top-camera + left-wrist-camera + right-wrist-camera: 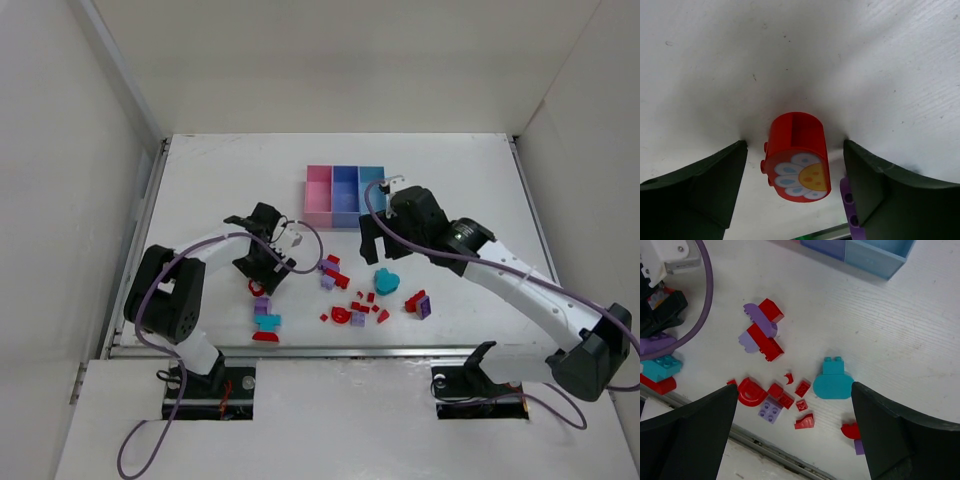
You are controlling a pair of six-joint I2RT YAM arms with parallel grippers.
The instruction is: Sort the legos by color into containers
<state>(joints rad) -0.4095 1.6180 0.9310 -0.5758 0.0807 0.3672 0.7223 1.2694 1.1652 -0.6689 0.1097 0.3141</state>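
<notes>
On my left, a red round lego [799, 165] lies on its side, its long axis running away from my wrist camera, its daisy-printed flat face toward the lens. Farther right, the teal heart [832, 382] lies flat, its two studs pointing toward the containers [318, 218]. Everything rests on a white table [200, 190] enclosed by plain white walls [60, 150]. My left gripper [795, 147] stands open, one finger either side of the red round lego with a gap on both sides, gripping nothing. My right gripper [794, 390] hangs wide open above the scattered legos [355, 305], holding nothing.
</notes>
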